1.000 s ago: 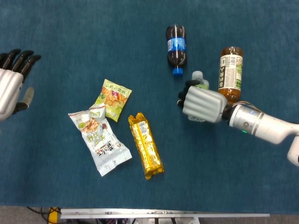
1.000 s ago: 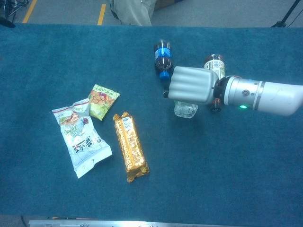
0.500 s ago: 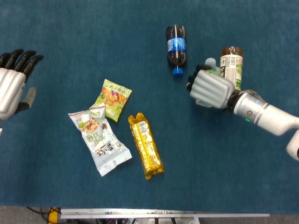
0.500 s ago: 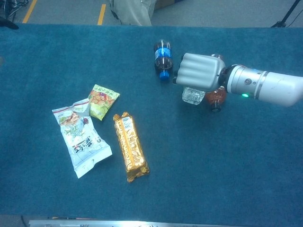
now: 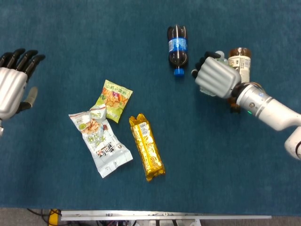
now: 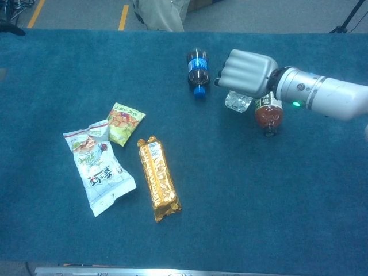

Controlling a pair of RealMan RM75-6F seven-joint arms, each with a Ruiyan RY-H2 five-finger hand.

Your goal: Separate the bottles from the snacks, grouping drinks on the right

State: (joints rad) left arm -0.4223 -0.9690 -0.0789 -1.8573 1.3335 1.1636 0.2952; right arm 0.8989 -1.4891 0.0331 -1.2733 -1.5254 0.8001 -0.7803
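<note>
a blue carpeted table [image 5: 225,179] is filling both views, with a strip of grey floor showing beyond its far edge in the chest view. the right hand [image 5: 215,78] is curling its fingers around a small clear water bottle [image 6: 238,102], holding it toward the far right part of the table, just beside a brown tea bottle [image 6: 267,112] that is lying partly under the wrist. a dark cola bottle with a blue label [image 5: 177,44] is lying near the far edge, just left of that hand. nearer the front left, a green snack bag [image 5: 113,99], a white snack bag [image 5: 99,142] and a gold biscuit pack [image 5: 146,146] are lying close together. the left hand [image 5: 13,84] is hovering at the left edge, fingers spread, holding nothing.
</note>
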